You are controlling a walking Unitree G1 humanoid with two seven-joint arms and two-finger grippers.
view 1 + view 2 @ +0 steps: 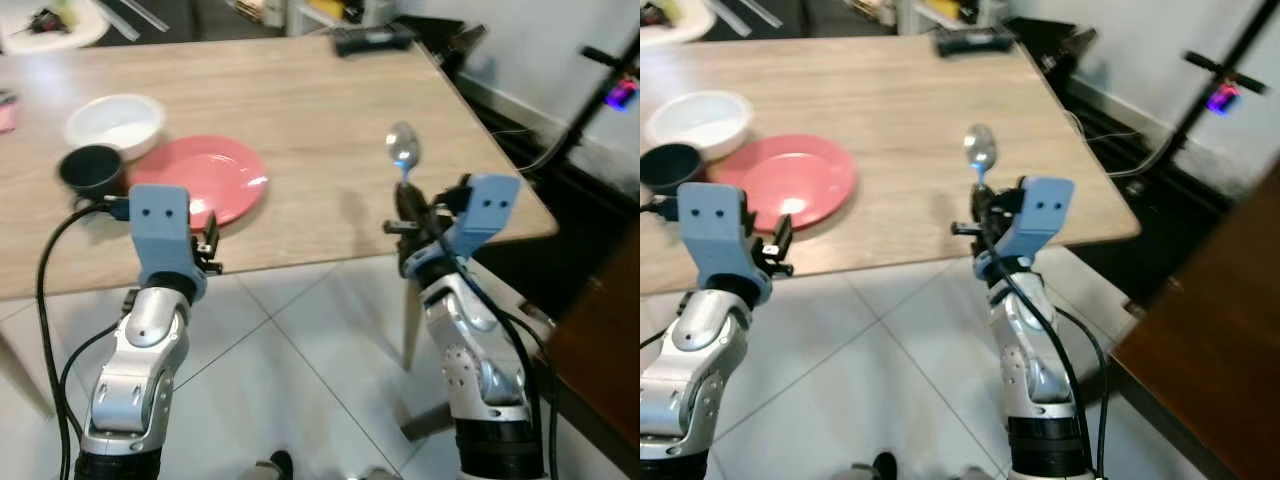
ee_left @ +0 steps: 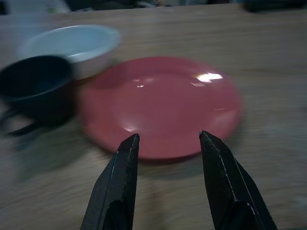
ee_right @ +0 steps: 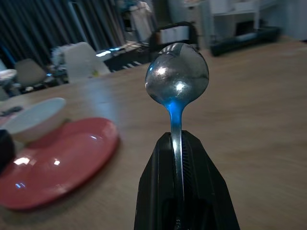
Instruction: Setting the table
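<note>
Carrying a spoon (image 1: 403, 147) to its place appears to be the step in hand. In the left eye view, the spoon is held roughly level by the right gripper (image 1: 408, 205), bowl forward, over the table (image 1: 330, 120) near its front edge, at about three o'clock from the red plate (image 1: 205, 178) and well apart from it. The left gripper (image 1: 207, 243) hangs at the table edge, at six o'clock from the plate.

In the right eye view the same layout is seen: a white bowl (image 1: 700, 122) at ten o'clock from the plate and a dark cup (image 1: 670, 167) at nine o'clock, both close beside it.

In the left wrist view the left fingers (image 2: 117, 184) are spread moderately with nothing between them, aimed at the plate's near rim.

In the right wrist view the spoon handle is clamped between the closed right fingers (image 3: 158, 191).

Next, the spoon probably has to be lowered flat beside the plate and released gently.

Counted: one spoon, one plate, one bowl, one cup.
</note>
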